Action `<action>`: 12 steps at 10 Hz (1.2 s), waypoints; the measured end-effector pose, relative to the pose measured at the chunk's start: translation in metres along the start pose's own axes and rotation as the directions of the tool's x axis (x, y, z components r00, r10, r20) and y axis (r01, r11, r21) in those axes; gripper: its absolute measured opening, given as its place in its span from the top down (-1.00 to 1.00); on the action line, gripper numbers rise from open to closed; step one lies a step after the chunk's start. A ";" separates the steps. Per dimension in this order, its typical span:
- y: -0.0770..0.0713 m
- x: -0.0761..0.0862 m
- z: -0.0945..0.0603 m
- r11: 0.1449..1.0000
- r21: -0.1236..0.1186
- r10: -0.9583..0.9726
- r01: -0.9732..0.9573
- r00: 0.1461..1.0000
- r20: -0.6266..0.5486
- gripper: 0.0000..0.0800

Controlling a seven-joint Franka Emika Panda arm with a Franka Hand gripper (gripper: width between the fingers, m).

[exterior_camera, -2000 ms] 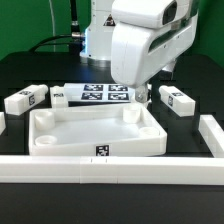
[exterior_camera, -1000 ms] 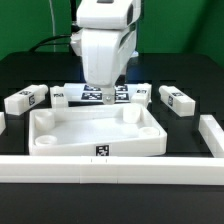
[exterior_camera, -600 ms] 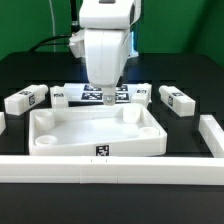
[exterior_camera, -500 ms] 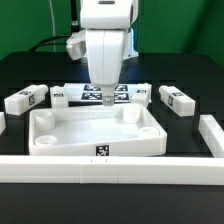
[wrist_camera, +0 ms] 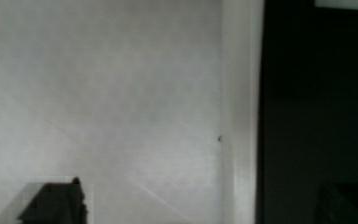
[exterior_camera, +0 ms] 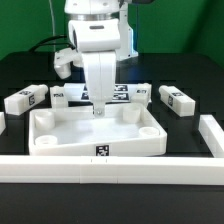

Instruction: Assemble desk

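Both jaws spread wide and holding nothing, my claw (exterior_camera: 100, 110) hangs over the twelve-o'clock rim of the desk top (exterior_camera: 60, 148), whose long axis runs nine to three just below me.

No legible text (only coded square tags (exterior_camera: 101, 152))

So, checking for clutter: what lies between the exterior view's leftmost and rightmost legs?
Exterior view: another leg, the marker board, a fourth leg, and the pincer over the desk top's far rim.
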State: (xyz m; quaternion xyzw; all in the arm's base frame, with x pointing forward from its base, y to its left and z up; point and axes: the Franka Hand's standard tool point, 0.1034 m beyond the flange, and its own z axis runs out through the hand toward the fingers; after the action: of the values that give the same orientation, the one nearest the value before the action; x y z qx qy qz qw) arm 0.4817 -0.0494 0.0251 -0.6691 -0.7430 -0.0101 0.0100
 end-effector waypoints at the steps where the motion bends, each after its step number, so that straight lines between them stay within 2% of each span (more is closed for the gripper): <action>1: -0.002 0.001 0.006 1.000 0.009 0.003 -0.003 1.000 -0.004 -0.62; 3: -0.007 0.005 0.016 0.999 0.027 0.034 -0.034 0.999 -0.010 -0.62; 5: -0.008 0.008 0.018 0.996 0.034 0.082 -0.082 0.997 -0.009 -0.62; 8: -0.008 0.007 0.019 0.996 0.035 0.087 -0.086 0.996 -0.009 0.38; 9: -0.008 0.007 0.019 0.996 0.035 0.087 -0.087 0.996 -0.009 0.38; 10: -0.008 0.007 0.019 0.996 0.035 0.087 -0.087 0.996 -0.009 0.81; 12: -0.008 0.006 0.018 0.995 0.034 0.090 -0.090 0.996 -0.007 0.86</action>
State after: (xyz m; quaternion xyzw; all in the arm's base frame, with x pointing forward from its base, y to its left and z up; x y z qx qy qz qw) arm 0.4728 -0.0440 0.0069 -0.7015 -0.7122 -0.0001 0.0250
